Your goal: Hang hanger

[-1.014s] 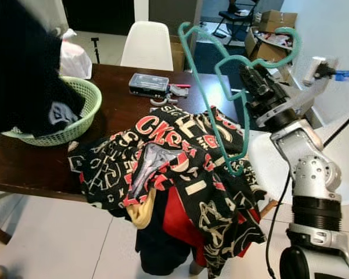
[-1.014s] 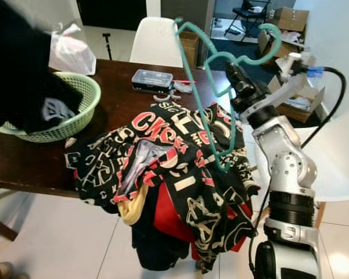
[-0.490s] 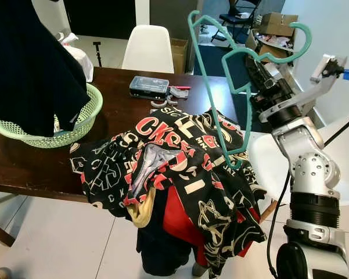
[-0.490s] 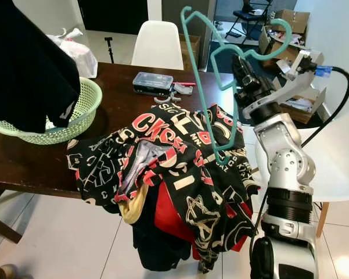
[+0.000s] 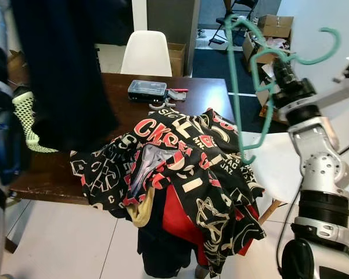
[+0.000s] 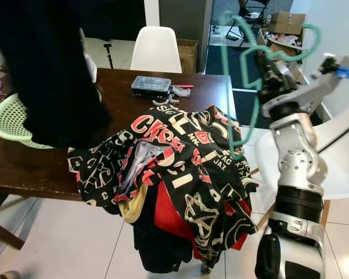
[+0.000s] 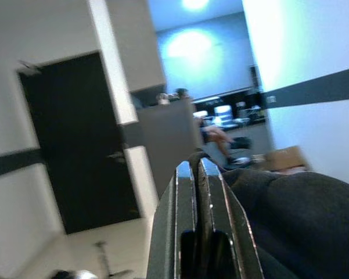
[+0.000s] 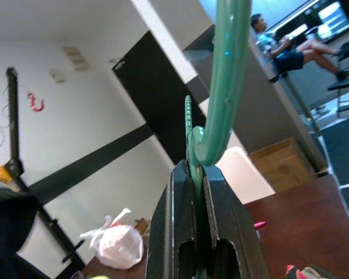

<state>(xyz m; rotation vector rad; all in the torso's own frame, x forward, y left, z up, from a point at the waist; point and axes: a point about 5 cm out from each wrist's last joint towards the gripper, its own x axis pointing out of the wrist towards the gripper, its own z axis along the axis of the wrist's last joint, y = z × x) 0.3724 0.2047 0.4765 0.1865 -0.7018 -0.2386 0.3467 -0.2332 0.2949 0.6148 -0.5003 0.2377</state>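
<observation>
Teal plastic hanger (image 5: 247, 87) — held aloft right of the desk (image 5: 113, 99), my right gripper (image 8: 195, 174) fingers clamped on its thin bar. I judge it light, stiff, slightly slick. Left gripper (image 7: 196, 174) fingers pinch dark garment (image 5: 64, 70) — soft, limp.

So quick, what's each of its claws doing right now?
Left gripper: jaws shut on the dark garment.
Right gripper: jaws shut on the green hanger.

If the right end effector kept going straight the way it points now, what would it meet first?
Probably nothing close: beyond the right end effector, shut on the green hanger, open room stretches toward a far wall, though depth is unclear.
</observation>
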